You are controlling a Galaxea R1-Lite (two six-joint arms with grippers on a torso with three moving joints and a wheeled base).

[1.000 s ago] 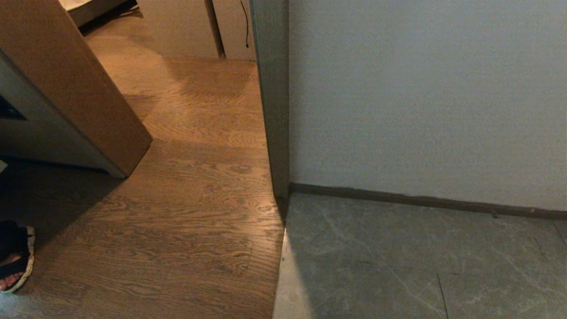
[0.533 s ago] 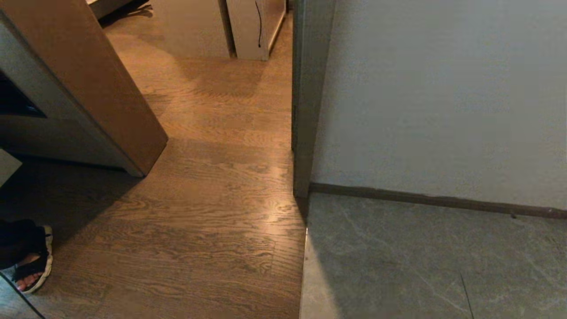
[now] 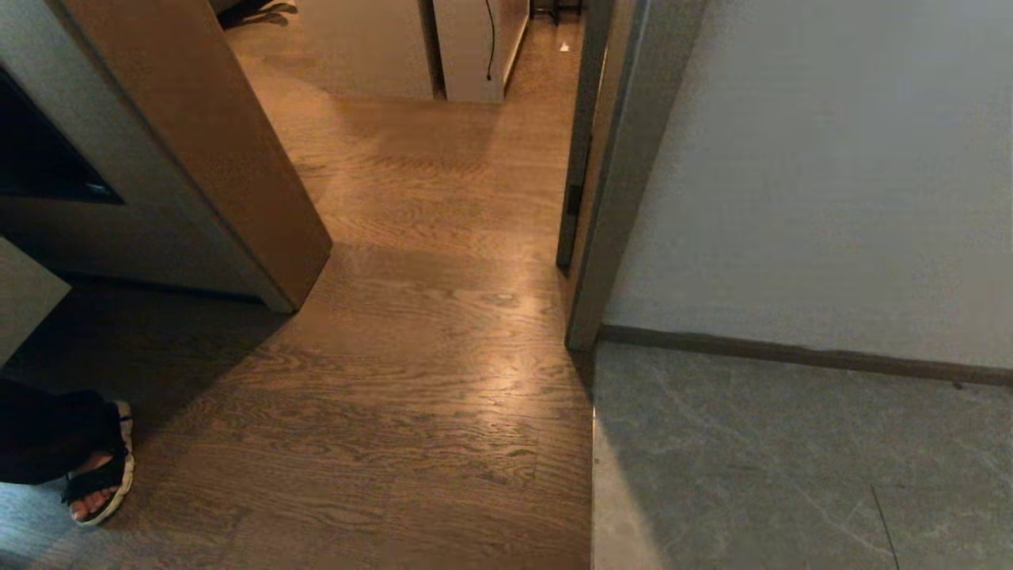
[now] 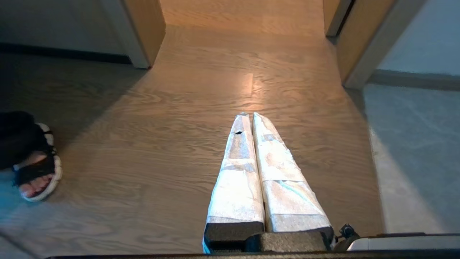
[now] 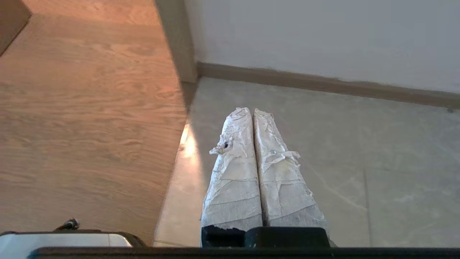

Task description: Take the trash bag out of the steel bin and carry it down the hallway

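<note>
step: approach, no bin or bag in sight | my left gripper (image 4: pixel 248 116) and right gripper (image 5: pixel 251 109) clenched, empty, parked low | doorway (image 3: pixel 589 158) at 12 o'clock | next, I judge: drive through, find bin

A: What lies where underfoot?

B: The wood floor (image 3: pixel 396 380) fills the left and centre; the tiled floor (image 3: pixel 791 467) lies to its right, the two meeting edge to edge.

A: And behind the tiles?

B: A wall (image 3: pixel 831 174) with a baseboard (image 3: pixel 791 356) along its foot. The door frame (image 3: pixel 609 206) stands at the wall's left end.

A: Anything on the left?

B: A cabinet (image 3: pixel 198 150) at the far left, and nearer, a person's sandalled foot (image 3: pixel 99 479) on the wood.
</note>
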